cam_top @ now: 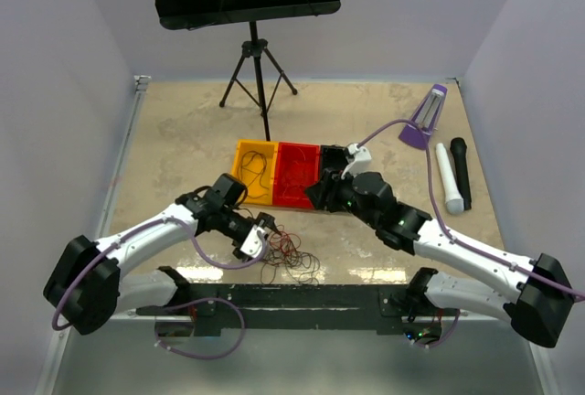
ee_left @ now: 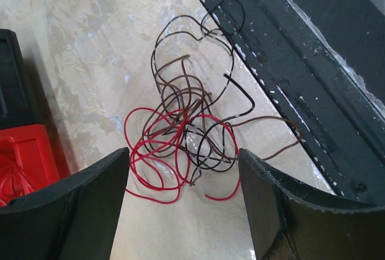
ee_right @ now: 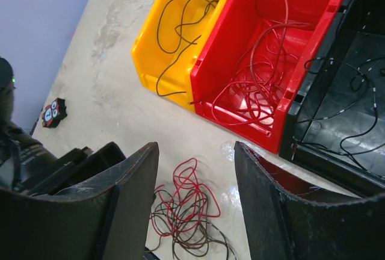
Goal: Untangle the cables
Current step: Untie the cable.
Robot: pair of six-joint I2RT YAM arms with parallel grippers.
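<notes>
The cables lie in a loose clump on the table, close to its near edge, just in front of the red bin and hard against the dark rail where the arms are bolted.

The left gripper is right at the clump's left end. Its jaws stand apart with nothing clamped, and from its wrist view the lowest red loops sit in the gap between the fingers. The rest of the tangle runs straight ahead of them. Brown strands come next and black loops lie farthest out, so the clump's long line follows the rail away from the jaws.

The right gripper hangs further back, over the front of the red and black bins. Its jaws are also apart and empty. The clump lies below and on the near side of it, well short of its fingertips.

The left arm is clearly nearer. I'd judge that the next move depends on which strand falls between the left fingers. The red loops cross each other there, so a pinch could catch several strands at once. The yellow bin, the red bin and the black bin each already hold loose wire.
</notes>
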